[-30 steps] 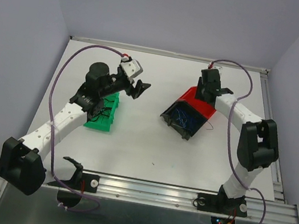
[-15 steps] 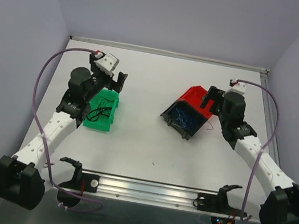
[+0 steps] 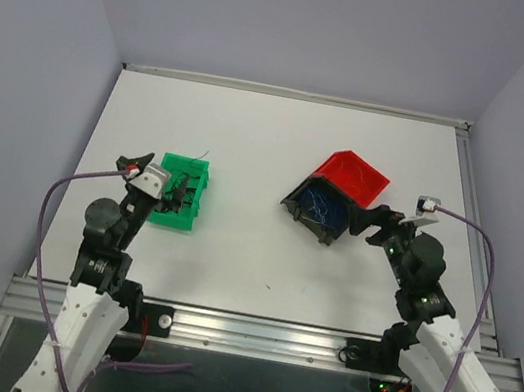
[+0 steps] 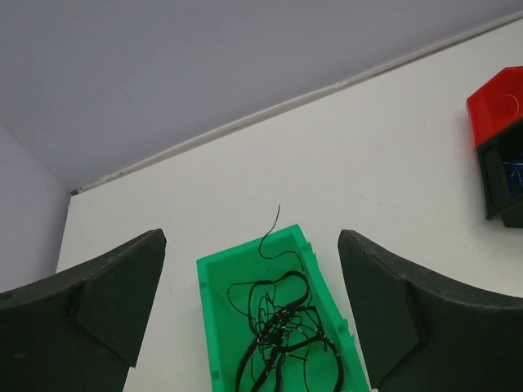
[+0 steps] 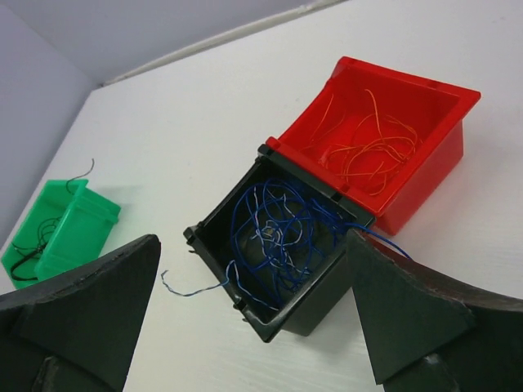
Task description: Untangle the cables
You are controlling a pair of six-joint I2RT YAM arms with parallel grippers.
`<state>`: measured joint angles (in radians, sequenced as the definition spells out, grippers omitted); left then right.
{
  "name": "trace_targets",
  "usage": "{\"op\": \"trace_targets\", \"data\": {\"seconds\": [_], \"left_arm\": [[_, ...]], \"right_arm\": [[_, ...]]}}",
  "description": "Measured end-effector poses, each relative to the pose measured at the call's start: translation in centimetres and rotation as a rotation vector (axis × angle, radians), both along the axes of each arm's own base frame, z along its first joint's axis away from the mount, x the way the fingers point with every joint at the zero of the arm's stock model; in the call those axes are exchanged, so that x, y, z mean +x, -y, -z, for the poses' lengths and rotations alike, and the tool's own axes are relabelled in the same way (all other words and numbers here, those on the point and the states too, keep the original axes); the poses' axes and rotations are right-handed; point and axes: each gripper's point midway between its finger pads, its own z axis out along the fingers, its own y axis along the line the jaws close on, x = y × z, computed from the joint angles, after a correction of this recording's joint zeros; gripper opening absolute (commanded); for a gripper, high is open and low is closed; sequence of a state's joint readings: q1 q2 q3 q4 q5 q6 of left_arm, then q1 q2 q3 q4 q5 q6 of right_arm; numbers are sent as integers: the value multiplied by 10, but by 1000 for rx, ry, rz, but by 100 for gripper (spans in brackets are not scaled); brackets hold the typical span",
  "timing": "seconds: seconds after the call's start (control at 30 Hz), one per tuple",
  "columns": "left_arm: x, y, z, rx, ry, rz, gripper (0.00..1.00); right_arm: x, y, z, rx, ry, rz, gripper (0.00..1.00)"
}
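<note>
Top external view: the left tool (image 3: 164,189) hangs over the near end of a green plastic bin (image 3: 198,167) on the white table (image 3: 272,137). The right tool (image 3: 387,221) hangs just right of a black plastic bin (image 3: 310,223) that touches a red plastic bin (image 3: 359,178).

Left wrist view: the left tool's jaws stand wide apart, gripping nothing. Thin curly black wires (image 4: 278,327) lie tangled in the green bin.

Right wrist view: the right tool is spread wide and empty. Blue wires (image 5: 278,229) fill the black bin, one strand trailing onto the table. Orange-red wires (image 5: 368,143) lie in the red bin.
</note>
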<state>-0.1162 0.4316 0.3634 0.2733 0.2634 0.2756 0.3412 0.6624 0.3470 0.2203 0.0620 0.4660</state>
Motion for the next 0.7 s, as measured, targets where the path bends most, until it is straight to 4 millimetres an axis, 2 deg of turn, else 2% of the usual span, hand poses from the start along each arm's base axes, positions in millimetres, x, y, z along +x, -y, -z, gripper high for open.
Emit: {"op": "trace_targets", "data": {"seconds": [0.03,0.13,0.23,0.3,0.53,0.7], "left_arm": [[-5,-2,2,-1,12,-10,99],[-26,-14,-13,-30,140,-60,99],[-45,-16,-29,-49,257,-63,99],[-49,-16,-36,-53,290,-58,99],[-40,-15,-18,-42,228,-57,99],[-27,-17,0,-34,145,-80,99]], "right_arm": [[-5,0,0,14,15,-6,100],[-16,3,9,43,44,-8,100],[-23,5,18,51,55,-8,100],[-27,7,14,58,81,-9,100],[-36,11,-11,82,181,-7,100],[-37,12,-12,76,187,-6,100]]}}
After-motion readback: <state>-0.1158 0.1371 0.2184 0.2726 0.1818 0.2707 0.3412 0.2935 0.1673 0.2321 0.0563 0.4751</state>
